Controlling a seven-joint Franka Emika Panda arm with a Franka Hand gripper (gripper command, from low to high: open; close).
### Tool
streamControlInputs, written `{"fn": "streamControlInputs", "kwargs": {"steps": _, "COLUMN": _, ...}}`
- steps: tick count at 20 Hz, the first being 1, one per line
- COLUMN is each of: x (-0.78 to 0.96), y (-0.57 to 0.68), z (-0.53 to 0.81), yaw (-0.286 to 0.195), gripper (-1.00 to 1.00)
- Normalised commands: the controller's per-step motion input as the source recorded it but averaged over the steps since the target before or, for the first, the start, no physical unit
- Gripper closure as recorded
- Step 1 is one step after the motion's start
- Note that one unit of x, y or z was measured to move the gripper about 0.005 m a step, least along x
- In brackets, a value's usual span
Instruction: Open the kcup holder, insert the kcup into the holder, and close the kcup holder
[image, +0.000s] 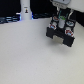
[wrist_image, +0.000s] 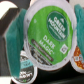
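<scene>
My gripper (image: 62, 19) hangs over the black kcup holder (image: 61, 34), its teal fingers (wrist_image: 13, 33) clamped on the green-topped kcup (wrist_image: 49, 31), just above other pods (wrist_image: 25, 62) in the tray

Around my work: a white desk, a post, spare pods

The desk (image: 30, 57) is plain white and takes up most of what I see from the exterior view. A tall white post (image: 25, 8) stands upright at its far edge, towards the far left corner, with a dark strip of clutter (image: 9, 19) along that same edge and a small blue glow (image: 31, 15) just beside the post's foot. Red-and-white-topped pods (image: 55, 21) sit near the far right corner. Up close through my wrist view, I make out a dark-labelled pod (wrist_image: 22, 69) and an orange-lidded pod (wrist_image: 79, 57); their print is too blurred to read.
</scene>
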Motion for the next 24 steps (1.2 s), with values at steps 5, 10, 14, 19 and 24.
{"fn": "streamControlInputs", "kwargs": {"steps": 5, "x": 0.06, "y": 0.10, "z": -0.17, "yaw": 0.020, "gripper": 1.00}}
{"fn": "streamControlInputs", "kwargs": {"steps": 10, "x": 0.12, "y": 0.14, "z": -0.16, "yaw": 0.029, "gripper": 1.00}}
{"fn": "streamControlInputs", "kwargs": {"steps": 14, "x": 0.10, "y": 0.14, "z": -0.06, "yaw": 0.035, "gripper": 1.00}}
{"fn": "streamControlInputs", "kwargs": {"steps": 19, "x": 0.13, "y": 0.11, "z": 0.10, "yaw": 0.037, "gripper": -1.00}}
{"fn": "streamControlInputs", "kwargs": {"steps": 24, "x": 0.13, "y": 0.04, "z": 0.22, "yaw": 0.052, "gripper": -1.00}}
